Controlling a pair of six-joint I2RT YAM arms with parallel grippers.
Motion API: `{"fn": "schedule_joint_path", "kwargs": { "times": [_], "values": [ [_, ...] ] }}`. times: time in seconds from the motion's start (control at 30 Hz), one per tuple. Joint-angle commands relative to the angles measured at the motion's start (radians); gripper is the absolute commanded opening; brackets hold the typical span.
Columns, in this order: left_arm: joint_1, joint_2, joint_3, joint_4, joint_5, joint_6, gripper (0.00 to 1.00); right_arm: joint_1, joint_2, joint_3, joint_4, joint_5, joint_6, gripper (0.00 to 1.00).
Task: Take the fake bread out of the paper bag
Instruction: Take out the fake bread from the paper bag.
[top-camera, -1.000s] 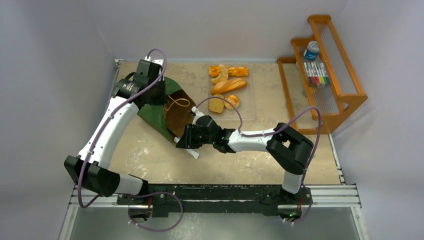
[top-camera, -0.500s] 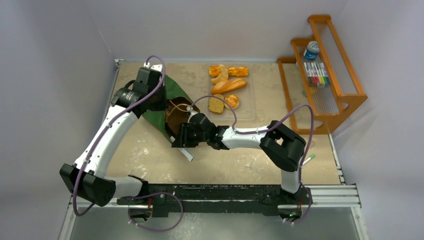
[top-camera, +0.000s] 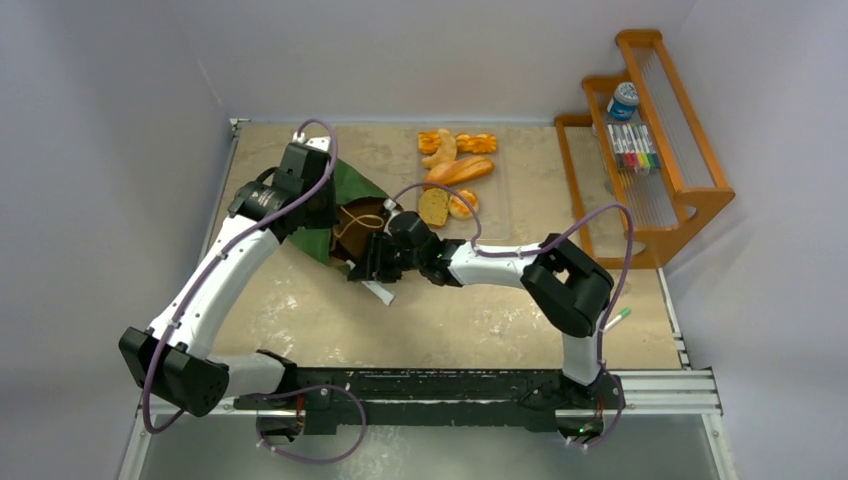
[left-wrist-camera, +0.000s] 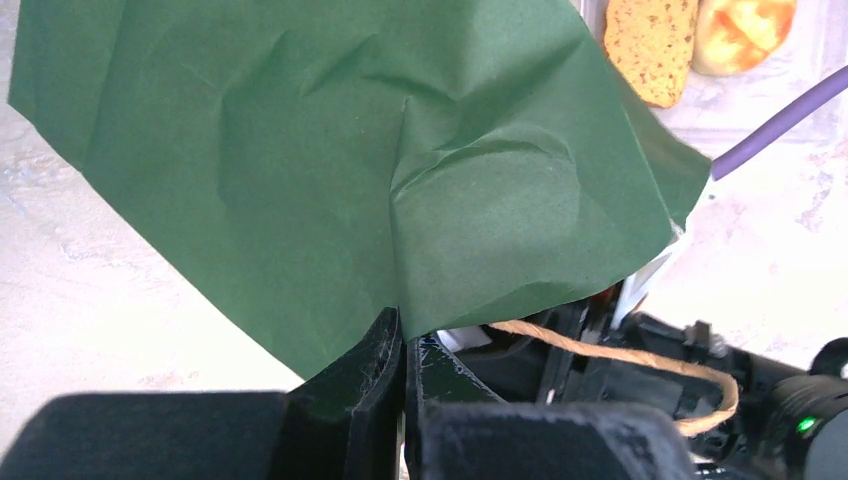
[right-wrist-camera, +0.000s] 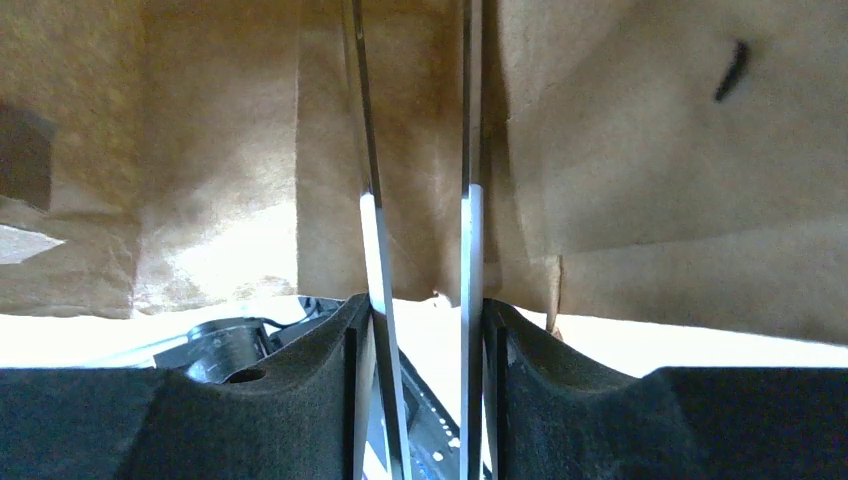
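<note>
paper bag (top-camera: 352, 182) lies mouth rightward, left gripper (left-wrist-camera: 403, 338) pinching its edge, right gripper (right-wrist-camera: 425, 312) clamping tongs (right-wrist-camera: 472, 230) inside.

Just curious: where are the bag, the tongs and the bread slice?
bag (left-wrist-camera: 350, 150): left wrist view, green outside.
tongs (right-wrist-camera: 471, 240): right wrist view, both blades.
bread slice (top-camera: 432, 207): top external view, its middle.

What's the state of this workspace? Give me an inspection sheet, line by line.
Surface: beige table, mottled.
Job's things: green paper bag lying on the table, mouth toward the right arm; fake bread lies outside, beyond it; none seen inside.
Clutter: green marker near the right arm.
Grippers: left gripper shut on the bag's edge; right gripper part open around metal tongs reaching into the bag.
Cables: purple cables loop off both arms.
Surroundings: wooden rack at right with markers and a blue-lidded jar; grey walls.
</note>
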Motion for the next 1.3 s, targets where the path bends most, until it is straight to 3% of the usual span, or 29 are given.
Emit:
{"fn": "schedule_joint_path", "kwargs": {
  "times": [0.0,0.43,1.27],
  "values": [
    [-0.020,-0.033,-0.006,-0.027,-0.013,-0.031,0.00,-0.056,-0.079,-0.030,0.100,-0.039,0.032,0.41],
    [-0.052,0.004,-0.019,-0.006,-0.093,-0.047,0.00,-0.135,-0.181,-0.110,0.102,-0.106,0.012,0.41],
    [-0.118,0.010,-0.073,0.110,-0.082,-0.124,0.00,-0.081,-0.078,-0.035,0.169,-0.135,0.111,0.42]
  ]
}}
